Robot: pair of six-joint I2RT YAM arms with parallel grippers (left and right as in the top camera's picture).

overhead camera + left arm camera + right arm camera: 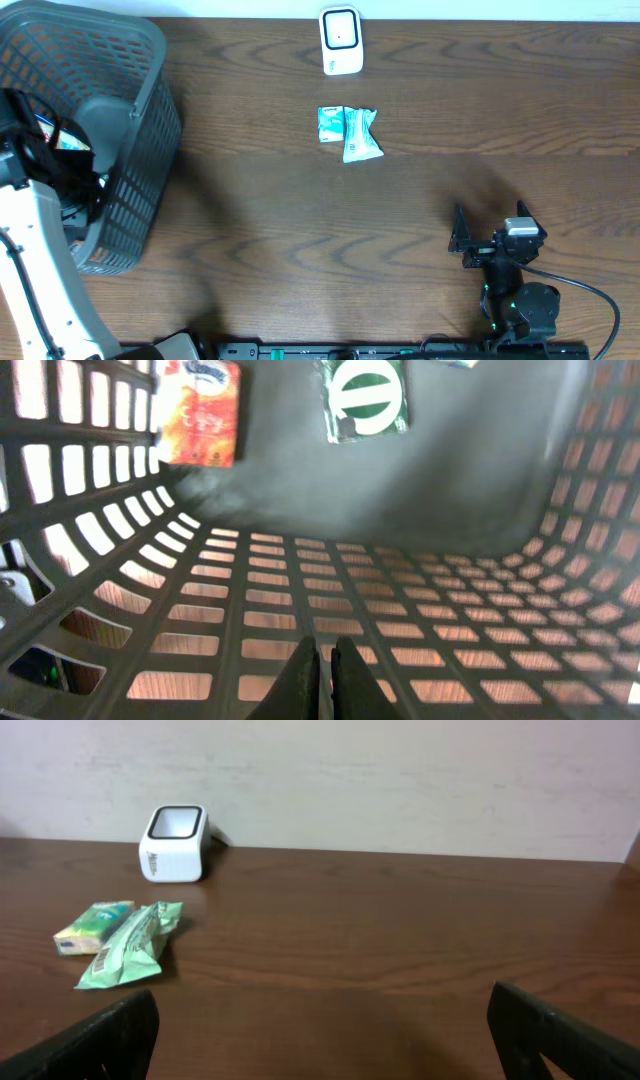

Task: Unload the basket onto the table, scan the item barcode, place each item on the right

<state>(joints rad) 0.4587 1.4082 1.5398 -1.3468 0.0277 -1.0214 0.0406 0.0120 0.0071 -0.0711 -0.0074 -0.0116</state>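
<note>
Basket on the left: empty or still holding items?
Not empty. The left wrist view shows an orange packet and a green-and-white packet lying inside the basket.

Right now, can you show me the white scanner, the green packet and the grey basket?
white scanner (pixel 340 40): overhead view, on its front face.
green packet (pixel 361 136): overhead view, on the middle of the wrapper.
grey basket (pixel 145 180): overhead view, on its slotted side wall.

Wooden table (pixel 300 230) bears basket (pixel 150 45); scanner (pixel 340 41); pouch (pixel 361 135); small packet (pixel 330 124).
</note>
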